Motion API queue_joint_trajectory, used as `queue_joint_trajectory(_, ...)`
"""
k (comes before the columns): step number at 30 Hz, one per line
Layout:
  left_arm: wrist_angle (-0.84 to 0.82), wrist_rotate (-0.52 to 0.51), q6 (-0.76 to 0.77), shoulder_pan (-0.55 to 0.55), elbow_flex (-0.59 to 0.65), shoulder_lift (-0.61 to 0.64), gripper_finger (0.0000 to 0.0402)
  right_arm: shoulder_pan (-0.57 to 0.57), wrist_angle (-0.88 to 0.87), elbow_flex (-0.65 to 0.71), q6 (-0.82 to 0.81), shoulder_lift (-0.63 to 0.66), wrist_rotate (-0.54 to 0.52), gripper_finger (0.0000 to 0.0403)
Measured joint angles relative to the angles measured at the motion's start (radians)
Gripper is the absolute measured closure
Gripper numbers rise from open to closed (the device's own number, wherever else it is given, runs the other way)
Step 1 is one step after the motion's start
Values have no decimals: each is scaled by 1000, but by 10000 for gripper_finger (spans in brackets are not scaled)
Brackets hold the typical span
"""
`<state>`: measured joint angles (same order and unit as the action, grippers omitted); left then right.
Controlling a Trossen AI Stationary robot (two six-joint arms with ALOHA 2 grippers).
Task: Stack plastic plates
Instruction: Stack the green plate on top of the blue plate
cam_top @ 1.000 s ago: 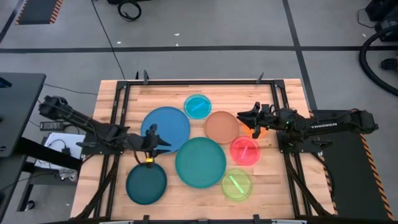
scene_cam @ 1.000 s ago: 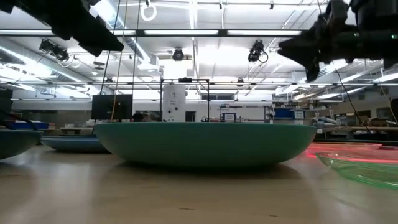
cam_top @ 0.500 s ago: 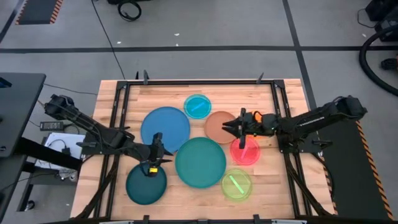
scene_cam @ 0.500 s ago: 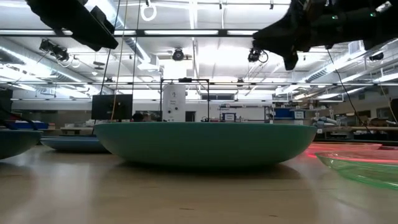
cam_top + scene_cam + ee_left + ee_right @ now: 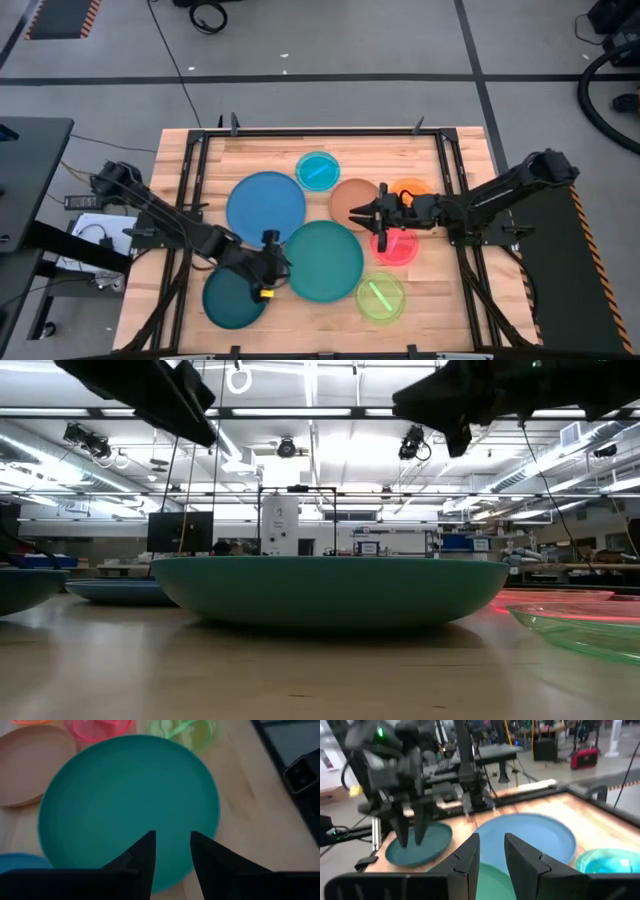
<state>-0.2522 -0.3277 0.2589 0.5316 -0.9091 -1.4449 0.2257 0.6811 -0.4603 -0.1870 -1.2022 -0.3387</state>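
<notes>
In the high view several round plates lie flat on the wooden table: blue [image 5: 265, 207], large teal [image 5: 322, 261], dark-teal [image 5: 235, 297], brown [image 5: 355, 203], cyan [image 5: 318, 171], orange [image 5: 410, 188], pink [image 5: 395, 243] and lime [image 5: 381, 296]. My left gripper [image 5: 280, 266] hovers open at the teal plate's left rim, and its wrist view looks down on that plate [image 5: 130, 805] past the fingers [image 5: 172, 847]. My right gripper [image 5: 356, 213] hangs open above the brown plate's near side. In the low view both arms are well above the teal plate [image 5: 330, 592].
The plates lie close together, some rims almost touching. A black frame [image 5: 440, 160] runs along the table's edges. Bare wood shows along the far edge and in the near right corner. The right wrist view shows my left arm [image 5: 405, 785] above the dark-teal plate [image 5: 420, 847].
My left gripper has moved toward the table's near edge and to the right, from between the blue and dark-teal plates to the teal plate's left rim, turning to point right. My right gripper has moved left, from over the orange plate to over the brown plate.
</notes>
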Motion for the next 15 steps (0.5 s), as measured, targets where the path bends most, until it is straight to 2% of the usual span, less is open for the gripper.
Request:
queue_joint_trajectory(9, -199, 7, -44, 9, -220, -198, 220, 41, -26, 2, 60, 12, -91, 302)
queue_joint_trajectory(15, -242, 12, -138, 23, -310, -288, 214, 41, -23, 2, 78, -7, -106, 302)
